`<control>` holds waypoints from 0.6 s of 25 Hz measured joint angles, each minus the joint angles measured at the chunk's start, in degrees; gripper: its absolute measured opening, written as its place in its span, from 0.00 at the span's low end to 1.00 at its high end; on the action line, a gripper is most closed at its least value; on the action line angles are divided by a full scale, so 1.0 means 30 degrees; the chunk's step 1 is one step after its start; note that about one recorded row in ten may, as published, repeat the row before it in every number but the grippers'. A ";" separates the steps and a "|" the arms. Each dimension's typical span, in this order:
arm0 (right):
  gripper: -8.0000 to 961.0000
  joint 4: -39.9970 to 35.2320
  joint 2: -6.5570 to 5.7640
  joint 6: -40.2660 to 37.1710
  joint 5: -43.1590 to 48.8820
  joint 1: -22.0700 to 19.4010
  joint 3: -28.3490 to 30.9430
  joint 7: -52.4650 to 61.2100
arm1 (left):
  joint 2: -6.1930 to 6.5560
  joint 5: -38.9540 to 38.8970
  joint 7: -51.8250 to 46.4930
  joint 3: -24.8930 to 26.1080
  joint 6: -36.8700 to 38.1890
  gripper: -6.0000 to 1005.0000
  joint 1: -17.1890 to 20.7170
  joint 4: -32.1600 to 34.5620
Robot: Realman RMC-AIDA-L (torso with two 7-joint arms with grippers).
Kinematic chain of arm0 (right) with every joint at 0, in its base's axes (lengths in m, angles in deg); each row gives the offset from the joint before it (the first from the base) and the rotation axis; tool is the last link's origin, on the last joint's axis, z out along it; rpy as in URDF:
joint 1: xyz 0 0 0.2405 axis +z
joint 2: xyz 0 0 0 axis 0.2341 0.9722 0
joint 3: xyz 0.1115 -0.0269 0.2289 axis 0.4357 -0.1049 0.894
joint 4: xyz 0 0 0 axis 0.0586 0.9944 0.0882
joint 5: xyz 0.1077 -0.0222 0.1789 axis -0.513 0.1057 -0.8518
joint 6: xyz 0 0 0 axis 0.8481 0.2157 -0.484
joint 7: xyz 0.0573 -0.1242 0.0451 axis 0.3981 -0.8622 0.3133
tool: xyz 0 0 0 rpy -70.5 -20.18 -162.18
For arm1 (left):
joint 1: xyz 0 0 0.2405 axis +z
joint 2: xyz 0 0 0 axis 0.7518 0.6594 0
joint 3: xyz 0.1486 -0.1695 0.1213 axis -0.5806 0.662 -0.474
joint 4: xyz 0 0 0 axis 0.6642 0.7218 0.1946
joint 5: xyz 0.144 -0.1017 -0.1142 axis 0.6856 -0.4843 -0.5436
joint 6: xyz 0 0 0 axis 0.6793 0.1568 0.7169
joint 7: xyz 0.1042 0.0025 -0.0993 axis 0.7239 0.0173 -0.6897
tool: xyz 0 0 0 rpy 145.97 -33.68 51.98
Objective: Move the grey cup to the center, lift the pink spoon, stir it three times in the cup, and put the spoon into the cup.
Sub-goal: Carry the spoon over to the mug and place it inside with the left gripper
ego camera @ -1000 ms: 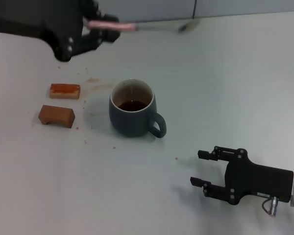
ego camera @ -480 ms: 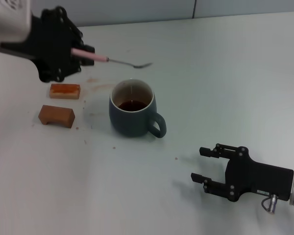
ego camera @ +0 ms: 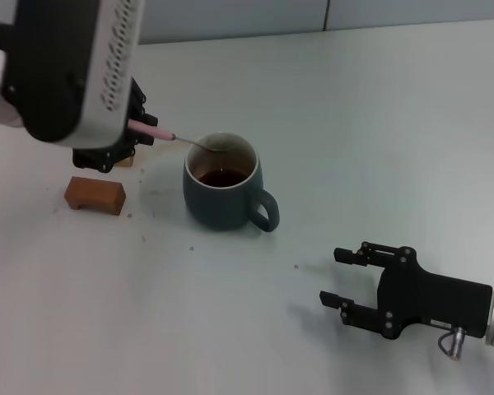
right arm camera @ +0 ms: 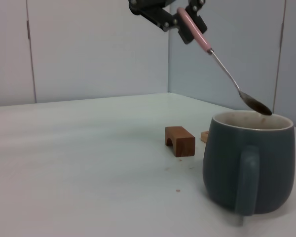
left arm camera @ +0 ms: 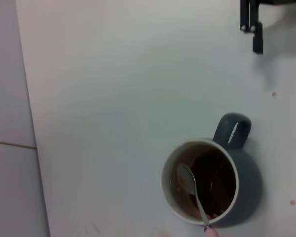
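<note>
The left claw (ego camera: 140, 132) grips the pink spoon (ego camera: 171, 137) by its handle and has come down from higher up, so the tilted bowl now hangs just over the rim of the grey cup (ego camera: 224, 183), mid-counter (ego camera: 379, 132). The right claw (ego camera: 339, 280) rests spread wide and empty near the front, unmoved. A brown block (ego camera: 95, 194) sits left of the cup
</note>
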 joint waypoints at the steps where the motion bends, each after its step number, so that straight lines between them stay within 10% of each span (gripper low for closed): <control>1: 0.66 0.0070 -0.0001 -0.0001 0.0001 0.0003 0.0000 0.0002 | -0.0004 0.0226 -0.0002 -0.0250 -0.0084 0.14 0.0001 -0.0001; 15: 0.66 0.0184 -0.0001 -0.0003 0.0016 0.0027 -0.0058 0.0004 | -0.0115 0.2160 -0.0234 -0.3280 -0.1446 0.14 -0.0229 -0.1043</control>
